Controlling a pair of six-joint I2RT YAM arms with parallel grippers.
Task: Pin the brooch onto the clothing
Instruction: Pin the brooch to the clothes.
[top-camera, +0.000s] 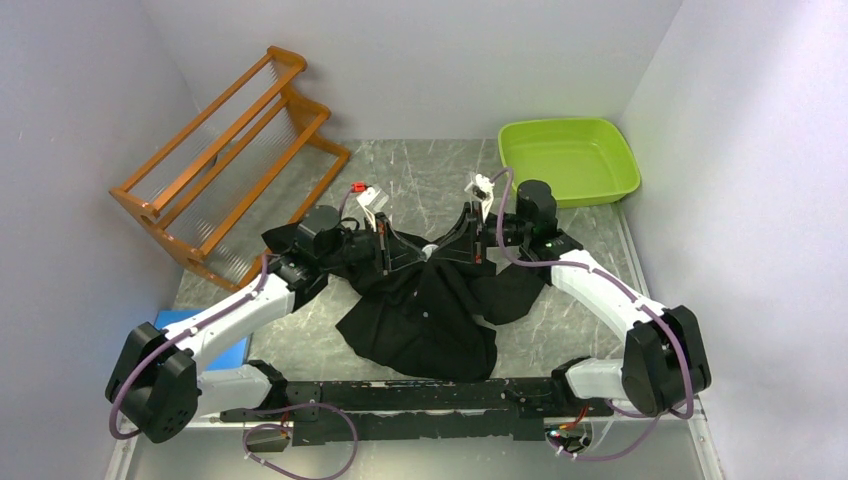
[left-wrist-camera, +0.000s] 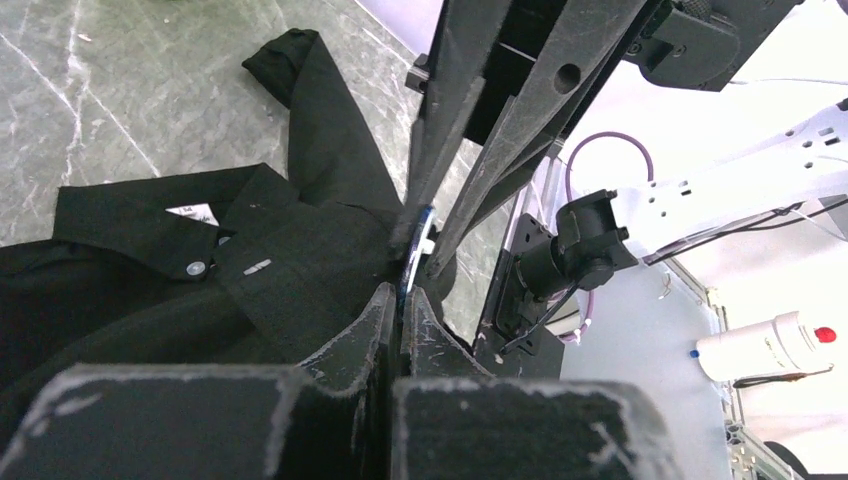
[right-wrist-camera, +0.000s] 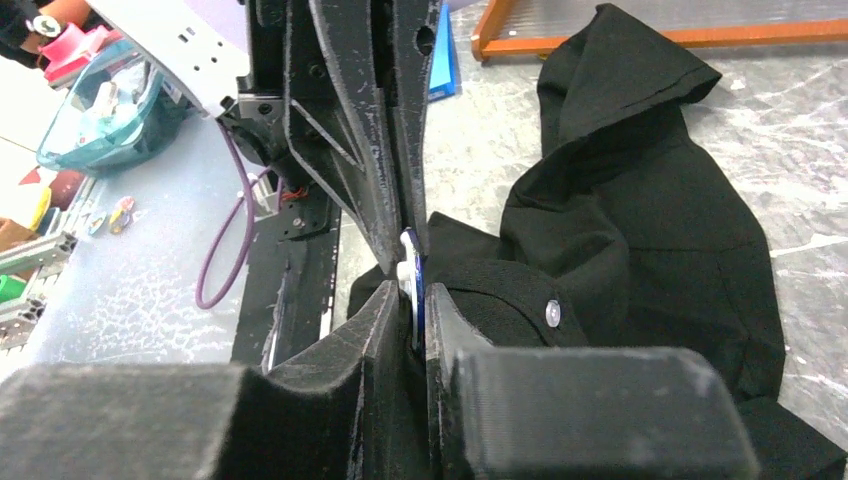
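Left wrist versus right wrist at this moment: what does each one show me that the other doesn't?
Only the left wrist shows the shirt's collar with its white neck label and a pale buttonhole beside it. Only the right wrist shows the orange rack beyond the cloth and a teal bowl off to the side. Both show the black shirt and the small blue-and-white brooch, pinched where the left gripper and right gripper meet tip to tip.
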